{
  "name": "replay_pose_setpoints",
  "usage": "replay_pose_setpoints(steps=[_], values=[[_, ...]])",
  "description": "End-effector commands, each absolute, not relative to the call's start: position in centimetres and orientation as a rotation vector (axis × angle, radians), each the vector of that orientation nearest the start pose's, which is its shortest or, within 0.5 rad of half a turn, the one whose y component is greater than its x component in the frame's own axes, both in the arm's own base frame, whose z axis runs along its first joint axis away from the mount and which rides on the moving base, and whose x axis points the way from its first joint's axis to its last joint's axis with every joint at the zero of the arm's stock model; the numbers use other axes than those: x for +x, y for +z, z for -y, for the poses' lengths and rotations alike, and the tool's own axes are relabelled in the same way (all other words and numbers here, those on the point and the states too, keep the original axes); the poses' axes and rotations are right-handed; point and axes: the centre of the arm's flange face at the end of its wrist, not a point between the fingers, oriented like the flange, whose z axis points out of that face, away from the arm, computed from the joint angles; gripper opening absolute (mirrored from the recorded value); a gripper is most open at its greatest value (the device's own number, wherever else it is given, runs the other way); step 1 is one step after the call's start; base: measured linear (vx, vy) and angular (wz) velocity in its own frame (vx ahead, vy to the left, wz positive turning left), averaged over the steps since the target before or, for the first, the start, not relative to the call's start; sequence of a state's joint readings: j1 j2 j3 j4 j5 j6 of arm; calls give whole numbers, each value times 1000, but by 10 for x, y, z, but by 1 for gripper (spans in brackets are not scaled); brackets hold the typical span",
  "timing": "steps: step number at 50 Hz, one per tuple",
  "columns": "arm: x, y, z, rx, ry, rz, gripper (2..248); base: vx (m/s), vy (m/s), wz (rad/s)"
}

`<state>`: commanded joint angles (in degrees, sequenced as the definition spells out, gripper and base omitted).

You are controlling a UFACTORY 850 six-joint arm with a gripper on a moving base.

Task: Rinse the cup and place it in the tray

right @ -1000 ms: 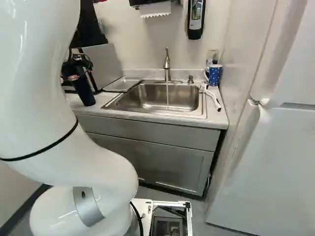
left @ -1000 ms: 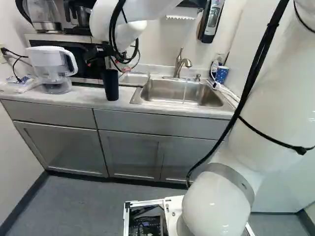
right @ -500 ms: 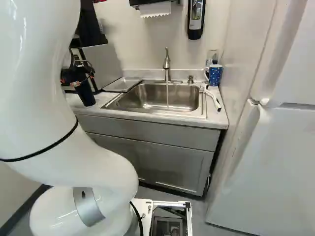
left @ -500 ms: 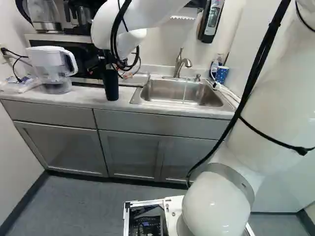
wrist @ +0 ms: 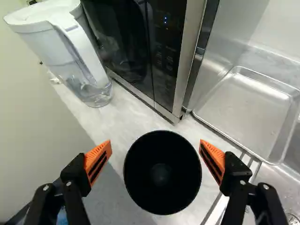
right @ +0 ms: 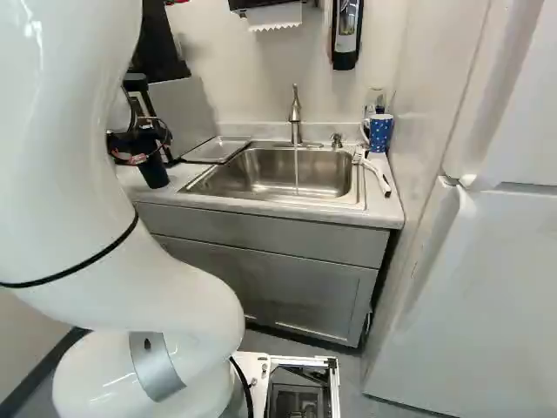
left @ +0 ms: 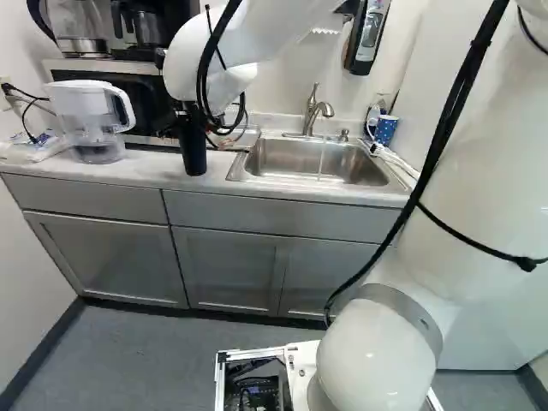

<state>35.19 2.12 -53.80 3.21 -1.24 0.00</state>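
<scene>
In the left base view my gripper [left: 187,118] is over the dark cup [left: 193,152], which stands upright on the counter. The right base view has the cup [right: 154,172] left of the sink. Seen from the wrist, the gripper [wrist: 156,146] is open, its orange pads on either side of the round cup mouth [wrist: 162,174], with a gap at each side. The metal tray [wrist: 248,110] lies flat beside the microwave, beyond one finger. A thin stream of water [right: 296,172] runs from the faucet [right: 295,117] into the sink [right: 261,178].
A water pitcher [left: 88,120] and the microwave [wrist: 154,51] stand close to the cup. At the sink's far side are a blue patterned mug [right: 380,132] and a white-handled brush [right: 376,171]. A soap dispenser [left: 366,38] hangs on the wall.
The arm's wrist has shifted slightly right in the left base view and turned a little over the cup. The cup and the base have stayed where they were.
</scene>
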Motion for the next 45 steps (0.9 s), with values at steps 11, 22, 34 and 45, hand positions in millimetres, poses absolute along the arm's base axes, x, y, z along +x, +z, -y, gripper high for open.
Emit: replay_pose_setpoints(steps=[11,22,34,45], values=[[394,577,-278,-2438,-1265,698,247,0,0,0],[386,569,-273,-2412,-1301,691,247,0,0,0],[378,560,-270,-2378,-1344,686,247,0,0,0],[379,553,-272,-2343,-1388,677,247,0,0,0]])
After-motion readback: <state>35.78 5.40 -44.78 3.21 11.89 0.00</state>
